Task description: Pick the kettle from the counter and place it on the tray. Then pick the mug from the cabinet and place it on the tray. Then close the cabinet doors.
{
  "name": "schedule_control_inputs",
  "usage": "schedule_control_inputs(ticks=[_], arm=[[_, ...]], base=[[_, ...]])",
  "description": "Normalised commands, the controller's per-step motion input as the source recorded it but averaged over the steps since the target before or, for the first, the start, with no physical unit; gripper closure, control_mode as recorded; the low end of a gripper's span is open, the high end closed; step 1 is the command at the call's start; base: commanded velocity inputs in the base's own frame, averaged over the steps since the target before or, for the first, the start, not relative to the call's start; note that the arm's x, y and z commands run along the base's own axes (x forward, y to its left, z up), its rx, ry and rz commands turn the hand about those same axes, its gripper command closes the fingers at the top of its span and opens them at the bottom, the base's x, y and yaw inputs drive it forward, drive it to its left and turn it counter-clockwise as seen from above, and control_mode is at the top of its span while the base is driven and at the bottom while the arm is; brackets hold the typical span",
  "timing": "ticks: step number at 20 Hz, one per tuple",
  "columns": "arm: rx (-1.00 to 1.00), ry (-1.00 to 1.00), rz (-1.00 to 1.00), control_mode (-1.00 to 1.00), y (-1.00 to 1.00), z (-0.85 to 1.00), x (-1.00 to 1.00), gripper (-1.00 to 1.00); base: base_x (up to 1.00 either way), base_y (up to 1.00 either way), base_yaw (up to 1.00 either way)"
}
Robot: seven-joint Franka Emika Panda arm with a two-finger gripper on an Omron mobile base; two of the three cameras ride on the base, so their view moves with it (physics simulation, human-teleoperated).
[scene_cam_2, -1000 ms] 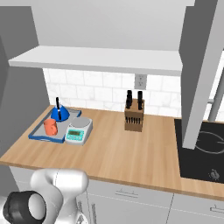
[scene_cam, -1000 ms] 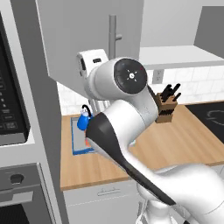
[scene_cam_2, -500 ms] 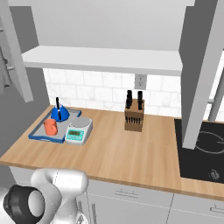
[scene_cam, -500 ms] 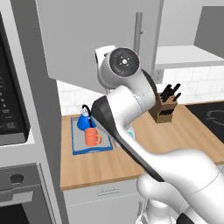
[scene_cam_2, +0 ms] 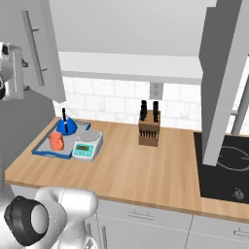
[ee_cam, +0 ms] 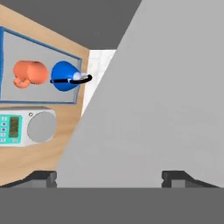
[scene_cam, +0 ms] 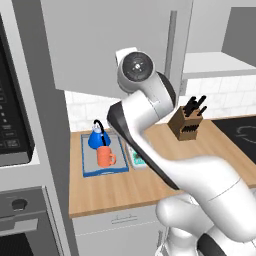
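Blue kettle [scene_cam: 99, 139] and orange mug [scene_cam: 105, 157] sit on the tray [scene_cam: 89, 167] — done; gripper [ee_cam: 109, 178] wide, empty, against the cabinet door [ee_cam: 166, 100] at twelve o'clock — closing remains

Orange mug [ee_cam: 29, 73] and blue kettle [ee_cam: 64, 76] on tray [ee_cam: 39, 101], beside a grey door panel [ee_cam: 157, 100].

The counter [scene_cam_2: 141, 170] is light wood with plank grain, matt. The cabinet doors [scene_cam: 115, 45] look flat, smooth grey — no sheen. The kettle [ee_cam: 64, 76] is glossy blue with a thin black handle; the mug [ee_cam: 30, 72] — plain matt orange. The knife block [scene_cam_2: 149, 130] looks wooden, the backsplash [scene_cam_2: 116, 102] white tile.
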Motion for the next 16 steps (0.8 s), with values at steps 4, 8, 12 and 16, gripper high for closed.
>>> schedule_control_inputs(ticks=[4, 8, 12, 16], arm=[[0.00, 0.00, 0.00, -1.00, -0.51, -0.34, 1.00, -1.00], [0.00, 0.00, 0.03, -1.00, -0.40, -0.31, 1.00, -1.00], [0.00, 0.00, 0.09, -1.00, -0.26, -0.37, 1.00, -1.00], [0.00, 0.00, 0.11, -1.00, -0.13, -0.32, 1.00, -1.00]], base=[[0.00, 0.00, 0.00], [0.00, 0.00, 0.00], [0.00, 0.00, 0.00], [0.00, 0.00, 0.00]])
